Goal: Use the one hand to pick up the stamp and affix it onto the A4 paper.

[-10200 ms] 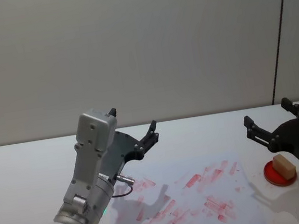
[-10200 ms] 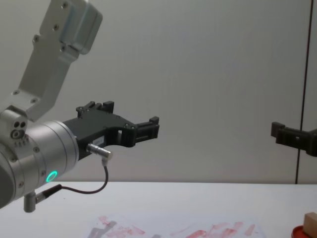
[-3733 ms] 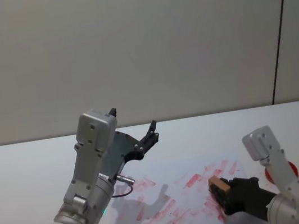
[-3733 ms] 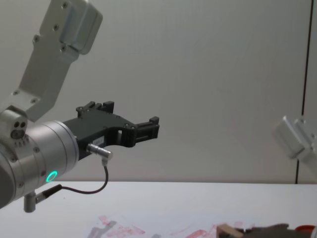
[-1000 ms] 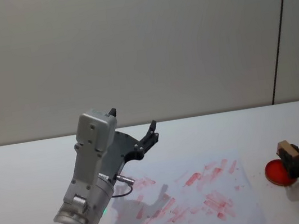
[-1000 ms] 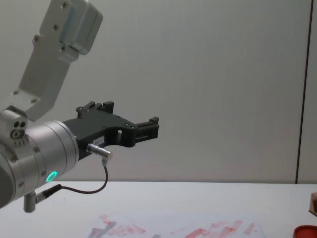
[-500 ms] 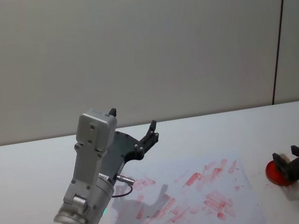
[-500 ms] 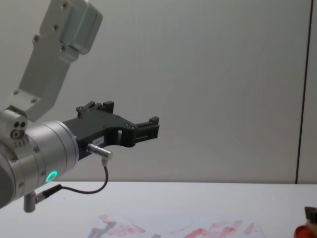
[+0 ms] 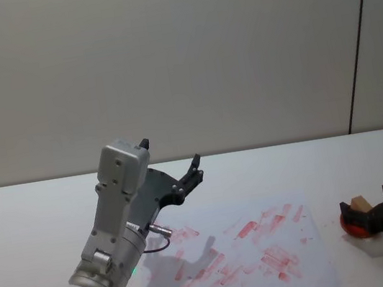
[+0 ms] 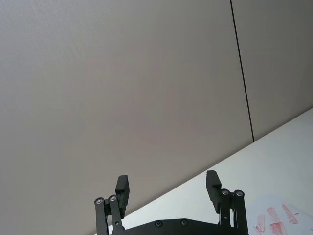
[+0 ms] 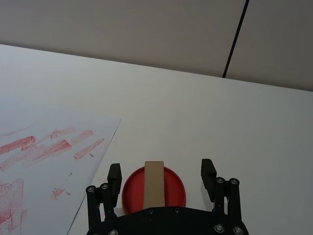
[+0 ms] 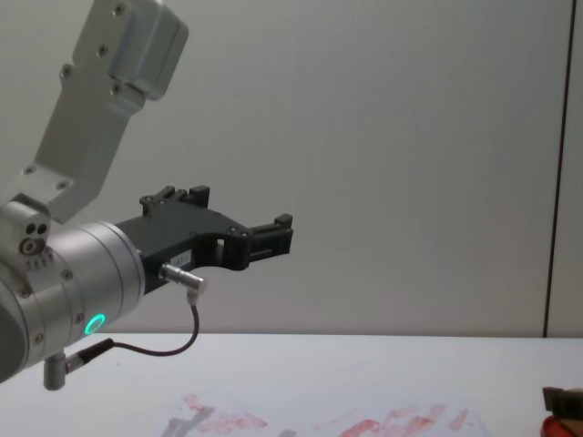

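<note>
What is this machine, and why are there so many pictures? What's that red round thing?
It is a robot with two arms, and each arm ends in a gripper, a claw with two fingers. The pictures come from cameras on its head, on its chest and on each wrist, all taken at the same moment.

On the white table lies the A4 paper, covered in red stamp marks. Beside it sits the round red ink pad, and the wooden stamp stands on it.

The right gripper is at the pad with its fingers open on both sides of the stamp, not squeezing it. The left gripper hangs in the air above the table, open and holding nothing.
</note>
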Motion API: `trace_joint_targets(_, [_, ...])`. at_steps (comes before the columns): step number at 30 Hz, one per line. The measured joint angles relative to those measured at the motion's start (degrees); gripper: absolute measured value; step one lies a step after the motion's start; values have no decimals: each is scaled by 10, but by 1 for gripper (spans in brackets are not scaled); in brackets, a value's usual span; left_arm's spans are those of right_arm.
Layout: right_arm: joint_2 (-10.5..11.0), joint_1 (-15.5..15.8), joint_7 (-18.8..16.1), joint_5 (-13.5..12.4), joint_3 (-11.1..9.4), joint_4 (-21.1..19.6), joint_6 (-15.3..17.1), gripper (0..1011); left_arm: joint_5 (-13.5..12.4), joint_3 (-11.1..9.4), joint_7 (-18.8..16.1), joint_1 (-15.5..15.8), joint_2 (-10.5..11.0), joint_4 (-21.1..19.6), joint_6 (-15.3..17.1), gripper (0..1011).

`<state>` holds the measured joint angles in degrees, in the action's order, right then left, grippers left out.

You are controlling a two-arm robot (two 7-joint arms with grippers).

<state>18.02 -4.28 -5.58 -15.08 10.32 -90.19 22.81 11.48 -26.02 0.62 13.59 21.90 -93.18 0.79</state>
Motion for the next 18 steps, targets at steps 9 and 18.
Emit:
trace_joint_targets(9, [0,0,0,0,1,-1,-3,1001,0,0,0,0,0,0,0,1002])
trace_joint_targets(18, [3,11,3,-2,6,-23,-44,1001,0,0,0,0,0,0,0,1002])
